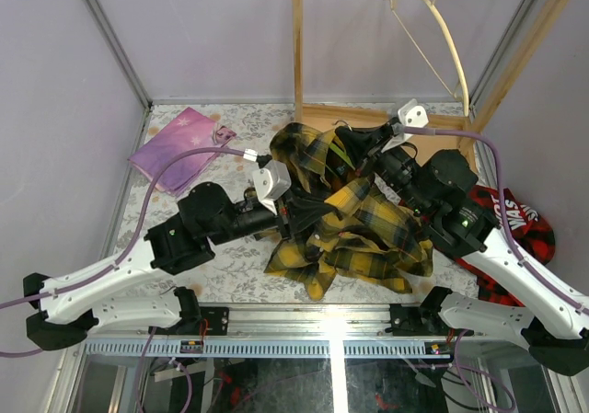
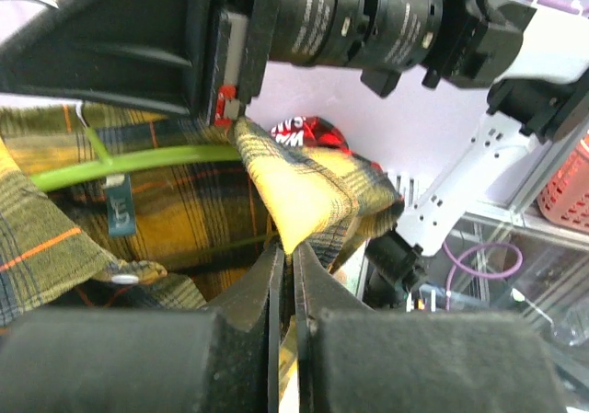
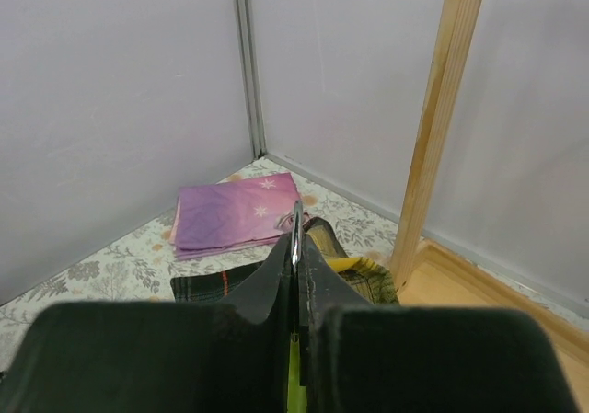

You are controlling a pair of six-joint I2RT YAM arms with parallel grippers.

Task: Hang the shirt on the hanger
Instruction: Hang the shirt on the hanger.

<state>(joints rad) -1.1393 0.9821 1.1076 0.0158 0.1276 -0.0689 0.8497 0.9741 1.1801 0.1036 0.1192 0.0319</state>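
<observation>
Just right of centre in the overhead view, the left gripper [image 1: 283, 213] has its fingers pinched flat on a fold of the yellow plaid shirt [image 1: 363, 231], which is bunched mid-frame over the floral tabletop [image 1: 221, 275]. Right of that, the right gripper [image 3: 296, 252] is clamped tight on the silver hook [image 3: 296, 222] of the pale green hanger [image 2: 138, 160].

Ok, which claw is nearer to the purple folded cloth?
Left. The left claw, shut on the plaid shirt, is right of the purple cloth; the right claw, holding the hanger, is farther right.
</observation>
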